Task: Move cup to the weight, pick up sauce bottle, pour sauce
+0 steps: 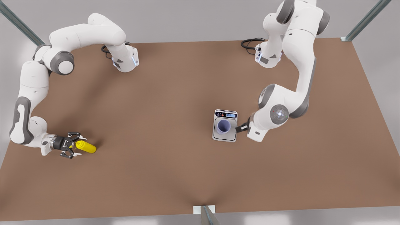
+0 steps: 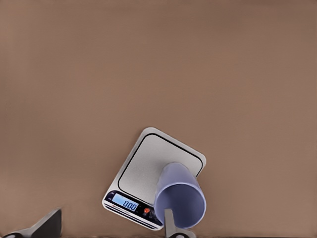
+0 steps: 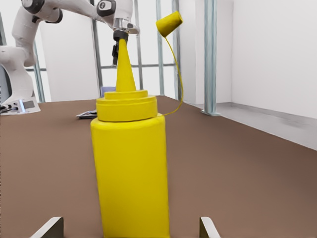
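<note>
closing its spread fingers off-centre, the right gripper at eight o'clock could topple the bottle, while the open left gripper could clip the cup on the scale.

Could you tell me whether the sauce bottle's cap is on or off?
Off: the sauce bottle stands with its nozzle bare, its cap dangling by a tether.

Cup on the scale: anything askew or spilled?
Nothing stands out. The cup stands upright on the scale, near its display, no spill. Left gripper open beside it; right gripper open around the bottle.
</note>
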